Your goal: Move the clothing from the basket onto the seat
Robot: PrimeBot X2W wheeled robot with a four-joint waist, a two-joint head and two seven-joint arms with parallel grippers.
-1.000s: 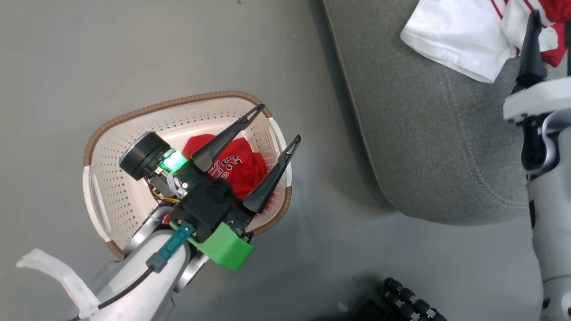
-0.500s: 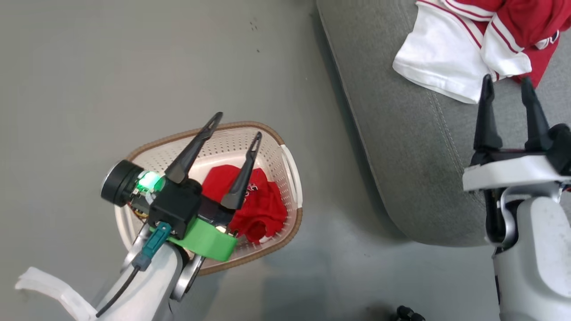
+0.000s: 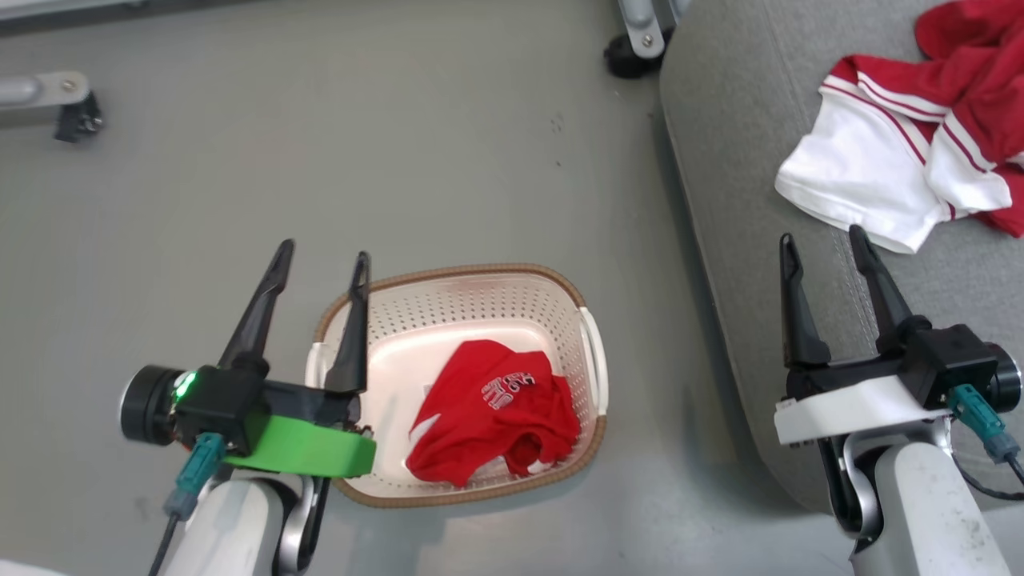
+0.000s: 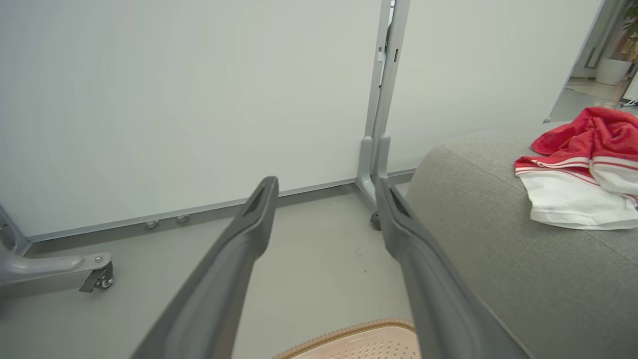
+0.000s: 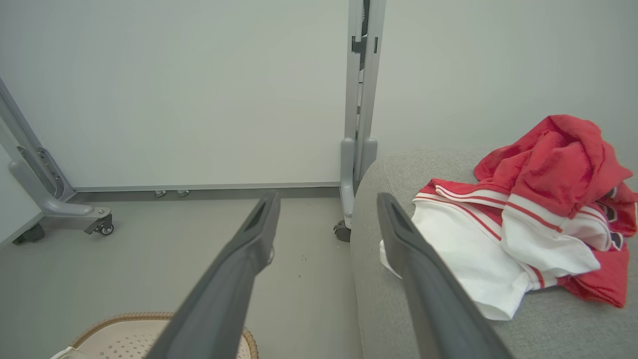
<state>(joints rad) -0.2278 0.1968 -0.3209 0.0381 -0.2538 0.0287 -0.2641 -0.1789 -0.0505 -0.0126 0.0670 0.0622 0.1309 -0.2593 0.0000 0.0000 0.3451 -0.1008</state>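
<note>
One red garment [image 3: 490, 410] in the basket [image 3: 472, 270] lies beside the spread, empty left gripper [image 3: 325, 250].

Left gripper [image 3: 325, 250]: jaws spread wide, nothing between them, sitting at the left edge of the basket [image 3: 496, 270], inner finger overlapping its rim. Right gripper [image 3: 822, 234]: same spread, nothing gripped, well right of the basket. Both point away from the robot.

A crumpled red garment [image 3: 492, 412] with white lettering lies inside the oval cream basket [image 3: 448, 276]. A red-and-white garment [image 3: 896, 168] with striped trim lies bunched on the grey seat [image 3: 736, 240] nearby.
</note>
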